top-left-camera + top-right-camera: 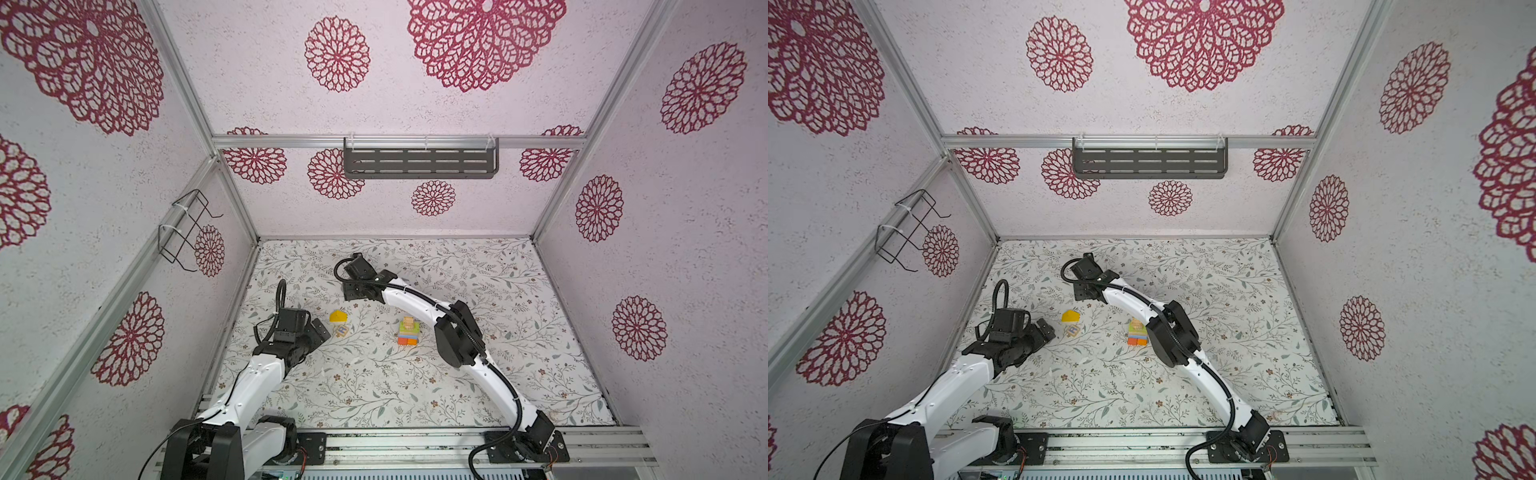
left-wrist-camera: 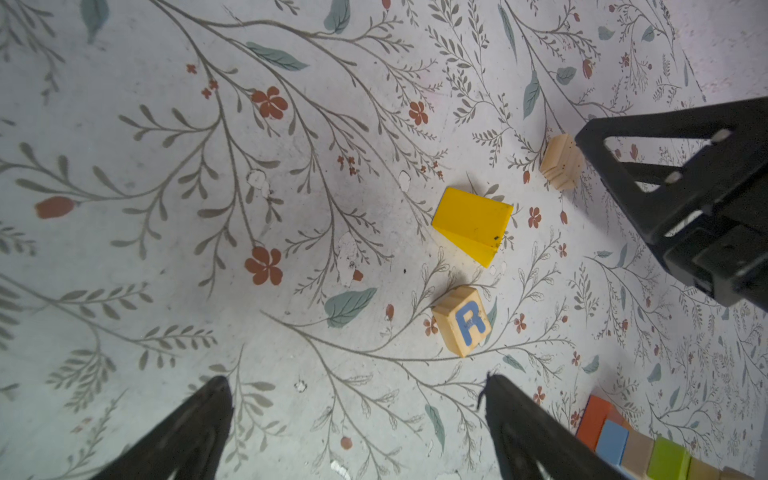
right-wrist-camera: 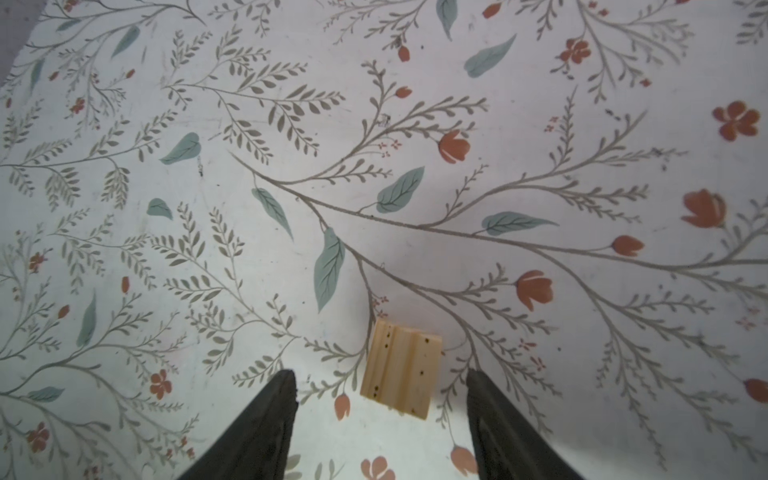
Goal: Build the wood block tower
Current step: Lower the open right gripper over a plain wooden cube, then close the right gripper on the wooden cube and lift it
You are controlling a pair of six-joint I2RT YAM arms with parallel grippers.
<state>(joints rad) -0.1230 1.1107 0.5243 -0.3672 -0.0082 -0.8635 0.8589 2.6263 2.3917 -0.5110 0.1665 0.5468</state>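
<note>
Your narrow multicolour block tower (image 1: 408, 332) stands upright mid-surface, with an orange-red base and a tan cube on top. In both top views, at its 9 o'clock lies the natural-wood cube printed with a blue R (image 1: 342, 331), with the yellow roof-shaped block (image 1: 338, 316) just beyond. Your left gripper (image 2: 356, 379) hangs wide open near them. Out at 10 o'clock, your right gripper (image 3: 380, 376) straddles a plain natural-wood cube (image 3: 401, 370) on the floral surface (image 1: 374, 386), jaws parted and clear of both its sides.
</note>
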